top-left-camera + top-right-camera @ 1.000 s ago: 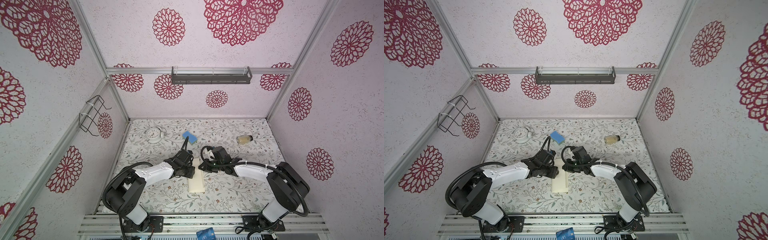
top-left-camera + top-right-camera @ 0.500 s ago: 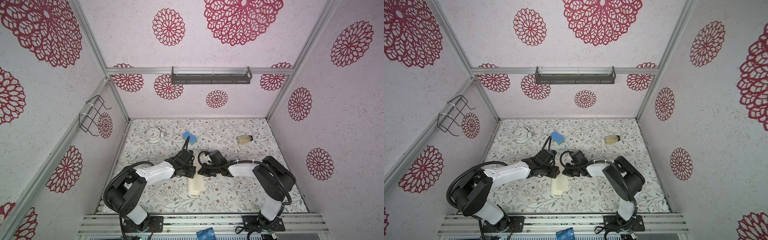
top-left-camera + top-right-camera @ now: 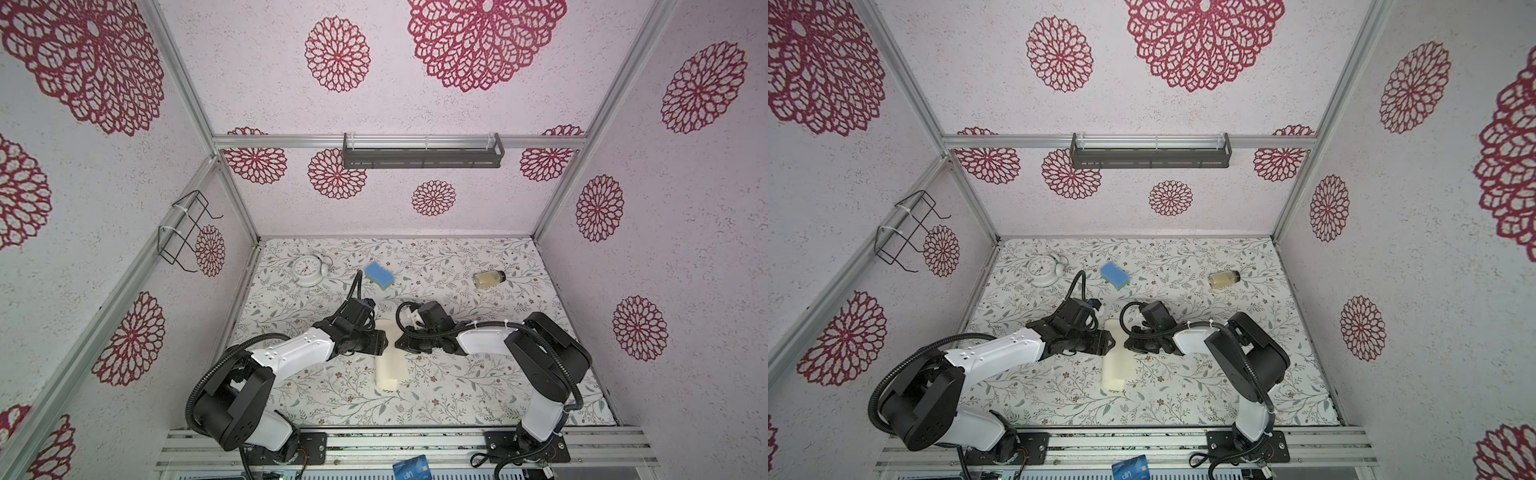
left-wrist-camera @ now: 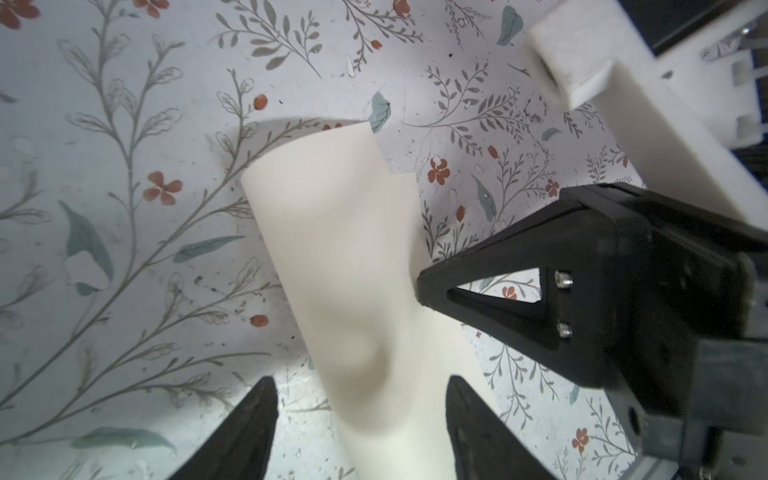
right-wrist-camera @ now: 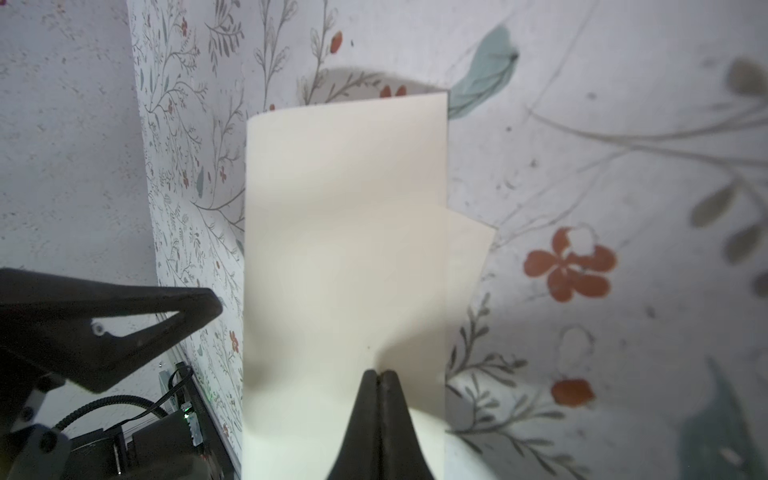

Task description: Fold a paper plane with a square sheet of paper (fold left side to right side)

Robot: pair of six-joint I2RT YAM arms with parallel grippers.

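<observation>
The square sheet of paper lies mid-table, cream and bent over on itself into a loose, narrow double layer. My left gripper is open. Its fingers stand on either side of the paper without touching it. My right gripper is shut. It comes from the opposite side, and its joined tips rest on the top layer, which dimples around them. The paper plane is out of view.
At the back of the floral table stand a white clock, a blue sponge and a small jar lying on its side. A blue card lies on the front rail. A wire rack hangs on the left wall.
My left gripper's jaws have spread apart around the paper. My right gripper has come down and closer onto the paper's far part, with its arm folding in. The paper's layers have shifted, leaving its near end uneven.
</observation>
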